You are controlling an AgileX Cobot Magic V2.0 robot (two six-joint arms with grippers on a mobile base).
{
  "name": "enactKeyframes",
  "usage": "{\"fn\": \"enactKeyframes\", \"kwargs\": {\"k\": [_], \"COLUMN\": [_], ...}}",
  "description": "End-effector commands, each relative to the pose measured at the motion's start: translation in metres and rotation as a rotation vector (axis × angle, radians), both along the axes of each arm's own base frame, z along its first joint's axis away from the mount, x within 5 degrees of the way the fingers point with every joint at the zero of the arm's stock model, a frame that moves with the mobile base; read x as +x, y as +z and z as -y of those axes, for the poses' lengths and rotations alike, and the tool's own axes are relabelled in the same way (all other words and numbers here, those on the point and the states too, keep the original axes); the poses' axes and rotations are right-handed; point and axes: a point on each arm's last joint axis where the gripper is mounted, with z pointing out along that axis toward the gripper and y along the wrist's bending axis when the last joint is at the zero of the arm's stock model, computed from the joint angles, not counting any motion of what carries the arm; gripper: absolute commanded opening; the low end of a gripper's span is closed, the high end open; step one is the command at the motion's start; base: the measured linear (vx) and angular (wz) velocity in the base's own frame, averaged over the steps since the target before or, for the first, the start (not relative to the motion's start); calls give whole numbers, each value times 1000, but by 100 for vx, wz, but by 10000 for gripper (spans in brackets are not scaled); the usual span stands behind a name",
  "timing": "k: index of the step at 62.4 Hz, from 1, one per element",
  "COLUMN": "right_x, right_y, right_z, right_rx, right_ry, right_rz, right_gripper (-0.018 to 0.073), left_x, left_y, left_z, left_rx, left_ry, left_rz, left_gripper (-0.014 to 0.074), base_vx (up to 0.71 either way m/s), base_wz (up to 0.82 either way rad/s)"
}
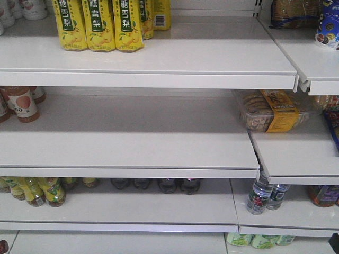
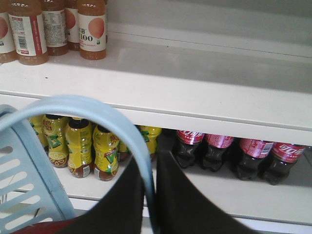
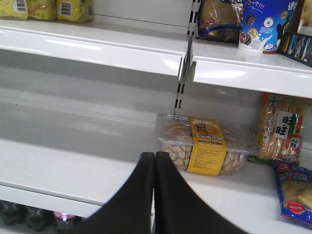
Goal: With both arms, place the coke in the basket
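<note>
four cokes [image 2: 222,153] stand in a row at the back of the low shelf [image 2: 253,195], right of the yellow bottles [image 2: 80,148]. the left gripper [image 2: 148,168] is clenched on the handle [image 2: 87,109] of the basket [image 2: 24,185], in front of that shelf. the right gripper [image 3: 154,161] is closed on nothing, before the biscuit box [image 3: 204,144] on the middle shelf [image 3: 73,161].

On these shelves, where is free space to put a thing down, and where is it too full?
The middle shelf is bare between the orange-drink bottles at its left end and the biscuit box at the right. The top shelf is free right of the yellow pear-drink bottles. It is crowded on the lower shelf, around the coke bottles.
</note>
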Motion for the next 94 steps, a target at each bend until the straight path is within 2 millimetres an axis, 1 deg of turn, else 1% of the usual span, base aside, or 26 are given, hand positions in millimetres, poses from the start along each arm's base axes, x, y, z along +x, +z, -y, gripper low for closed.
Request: {"fn": "enactKeyframes", "kwargs": {"k": [1, 71, 86, 92, 94], "right_x": [2, 2, 3, 3, 3], "right_y": [9, 9, 8, 4, 2], "right_z": [1, 1, 3, 6, 7], "right_rx": [-29, -28, -113, -117, -156], "right_ry": [-17, -19, -36, -69, -75], "right_rz": [25, 25, 16, -30, -40], "right_gripper": [-10, -10, -10, -10, -10], "left_x": [1, 1, 1, 1, 1], "left_y": [13, 13, 13, 13, 13], "left_z": [-2, -2, -2, -2, -2], "left_rx": [89, 89, 89, 89, 89], "left_ry": [7, 7, 7, 7, 7], "left_rz": [160, 158, 158, 158, 158], "left_gripper": [-5, -5, -5, -5, -5], "base_vx": [0, 0, 0, 0, 0], "base_wz": [0, 0, 0, 0, 0]}}
